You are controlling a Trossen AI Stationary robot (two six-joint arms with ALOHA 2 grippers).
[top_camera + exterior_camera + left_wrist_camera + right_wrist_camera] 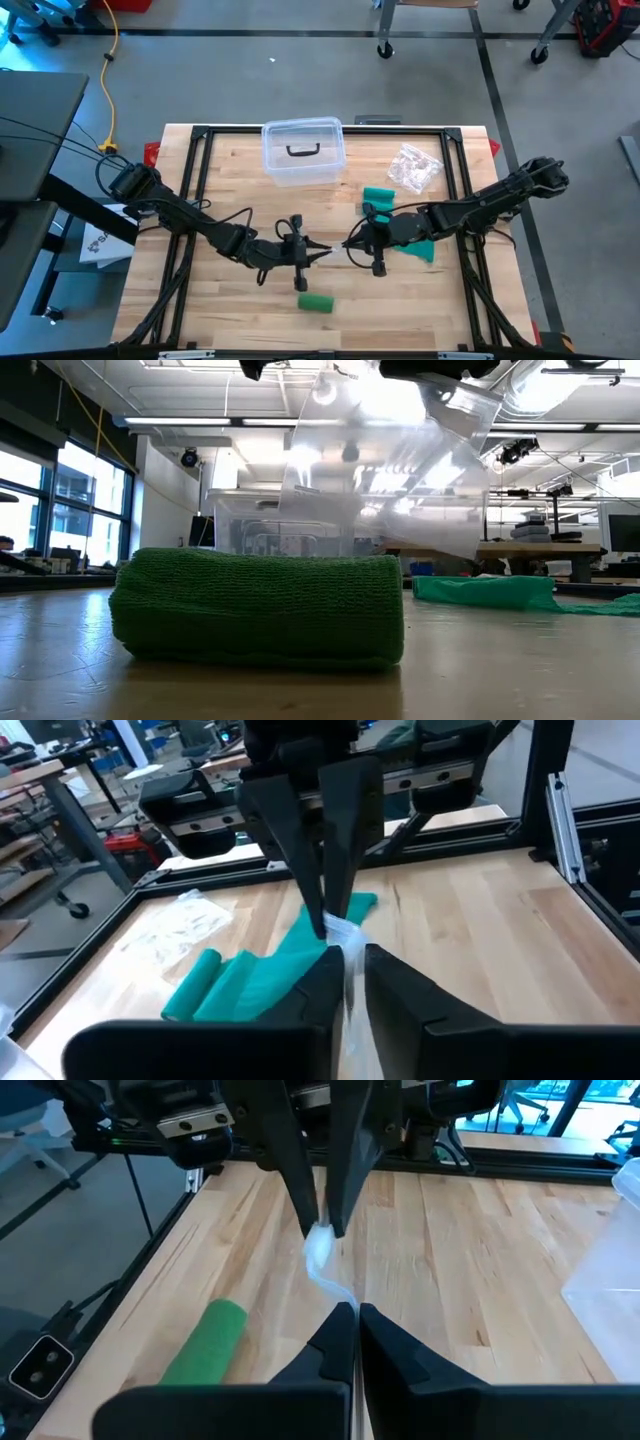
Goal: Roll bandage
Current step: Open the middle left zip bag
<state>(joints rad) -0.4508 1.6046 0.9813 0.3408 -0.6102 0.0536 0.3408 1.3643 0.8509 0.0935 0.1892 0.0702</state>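
In the low view a clear plastic bag (400,460) hangs blurred, its top cut off. Both arms meet tip to tip at mid-table: the left gripper (345,965) is slightly open around the bag and the right gripper (352,1318) pinches it, fingers nearly together. The rolled green bandage (315,302) lies near the front edge; an unrolled teal bandage (420,250) lies under the right arm.

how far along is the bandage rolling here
One green roll already lies finished near the table's front edge. In hand: the left end effector and right end effector meet mid-table, the right pinching a clear plastic bag, the left slightly open around it. Left: the teal bandage lies unrolled by the right arm, and its rolled end sits behind it.
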